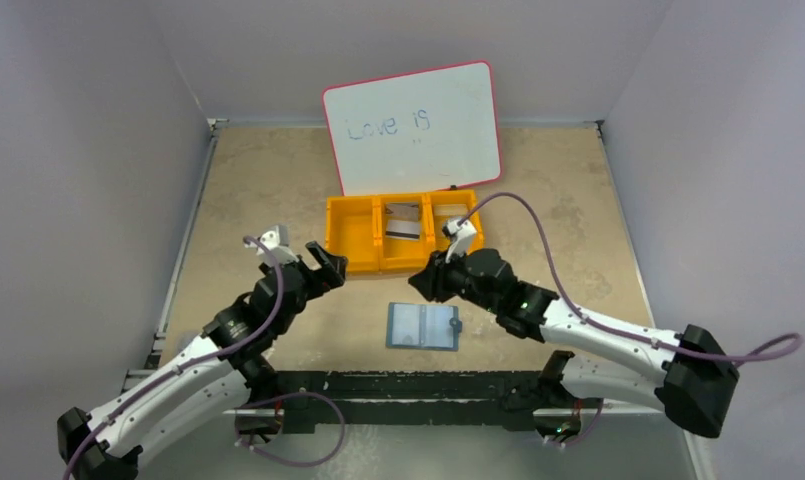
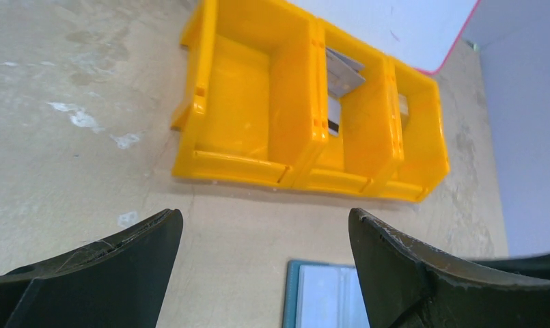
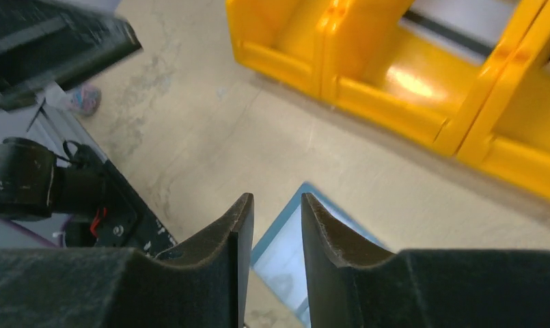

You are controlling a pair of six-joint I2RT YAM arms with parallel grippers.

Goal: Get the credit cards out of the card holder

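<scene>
Two empty grippers hover beyond the open teal-blue bifold card holder [image 1: 423, 326]: left gripper [image 1: 332, 263] jaws wide; right gripper [image 1: 419, 283] jaws narrowly parted, nearer it.

- The card holder [image 1: 424, 326] lies flat and unfolded on the counter [image 1: 258, 180], with bare counter on every side and free room above it.
- The orange bin [image 1: 353, 232] stands just behind it. Its front wall and dividers block any low pass, so the compartments open only from above.
- Cards [image 1: 402, 222] take up part of the middle compartment.
- The whiteboard [image 1: 413, 125] leans right behind the bin, closing the far side.
- The left gripper [image 1: 328, 263] crowds the bin's left front corner, and the right gripper [image 1: 418, 284] its front wall.
</scene>
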